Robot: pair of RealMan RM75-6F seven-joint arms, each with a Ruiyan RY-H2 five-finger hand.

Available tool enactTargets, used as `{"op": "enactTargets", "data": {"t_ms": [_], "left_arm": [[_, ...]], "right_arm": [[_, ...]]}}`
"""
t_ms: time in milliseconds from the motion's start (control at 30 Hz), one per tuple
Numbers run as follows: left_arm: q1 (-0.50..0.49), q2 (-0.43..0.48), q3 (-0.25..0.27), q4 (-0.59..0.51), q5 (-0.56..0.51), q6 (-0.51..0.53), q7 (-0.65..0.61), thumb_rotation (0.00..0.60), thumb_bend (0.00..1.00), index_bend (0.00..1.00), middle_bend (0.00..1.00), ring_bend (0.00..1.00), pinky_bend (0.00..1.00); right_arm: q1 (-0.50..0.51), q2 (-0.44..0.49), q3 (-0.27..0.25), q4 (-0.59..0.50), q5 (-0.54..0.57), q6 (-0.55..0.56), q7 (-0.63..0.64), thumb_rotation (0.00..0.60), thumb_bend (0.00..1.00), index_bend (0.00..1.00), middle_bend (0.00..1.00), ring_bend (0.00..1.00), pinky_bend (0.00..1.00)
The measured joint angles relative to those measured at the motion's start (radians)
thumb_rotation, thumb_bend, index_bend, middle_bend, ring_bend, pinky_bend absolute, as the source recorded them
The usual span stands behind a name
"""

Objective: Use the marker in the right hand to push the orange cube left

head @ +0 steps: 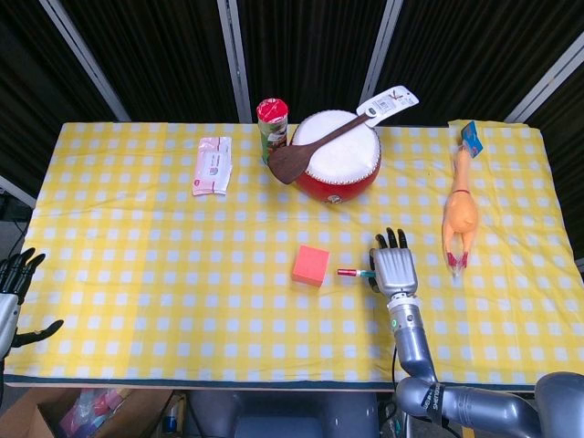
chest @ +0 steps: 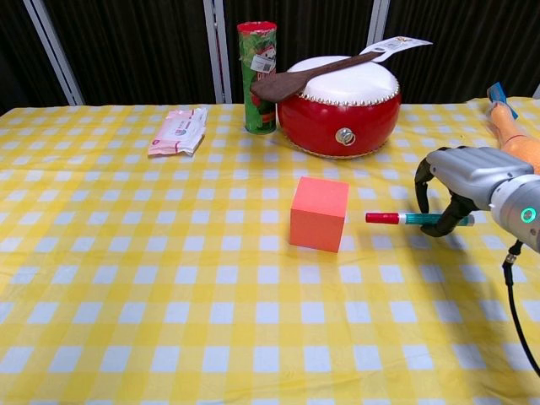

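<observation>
Chest view: right hand (chest: 460,181) pinches the marker (chest: 413,218) level, red tip aimed left, apart from the orange cube (chest: 319,213); head view: left hand (head: 14,287) idle, fingers spread.

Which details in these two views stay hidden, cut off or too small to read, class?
- Left hand: head view, cut by the left edge; absent from chest view.
- Marker rear end: head view, covered by the right hand.
- Pringles can print: too small to read.
- Rubber chicken: chest view, cut by the right edge.

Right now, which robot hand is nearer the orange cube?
Right robot hand, holding the marker just right of the orange cube. The left robot hand hangs off the table's far-left edge.
</observation>
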State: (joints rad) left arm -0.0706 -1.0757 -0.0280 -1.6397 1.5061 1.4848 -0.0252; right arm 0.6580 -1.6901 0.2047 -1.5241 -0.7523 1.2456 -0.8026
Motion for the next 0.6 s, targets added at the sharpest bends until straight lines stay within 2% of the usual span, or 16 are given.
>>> {"op": "enactTargets", "data": {"t_ms": [400, 600], "left_arm": [[-0.001, 0.007, -0.001, -0.001, -0.008, -0.008, -0.025, 0.6, 0.0, 0.0, 0.0, 0.0, 0.0], [-0.002, 0.011, -0.001, -0.002, -0.013, -0.014, -0.036, 0.6, 0.0, 0.0, 0.0, 0.0, 0.0]], "right_arm": [[0.044, -0.071, 0.047, 0.047, 0.022, 0.006, -0.029, 0.6, 0.47, 0.69, 0.21, 0.0, 0.0], [0.069, -0.106, 0.053, 0.064, 0.032, -0.012, -0.046, 0.6, 0.47, 0.69, 0.21, 0.0, 0.0]]}}
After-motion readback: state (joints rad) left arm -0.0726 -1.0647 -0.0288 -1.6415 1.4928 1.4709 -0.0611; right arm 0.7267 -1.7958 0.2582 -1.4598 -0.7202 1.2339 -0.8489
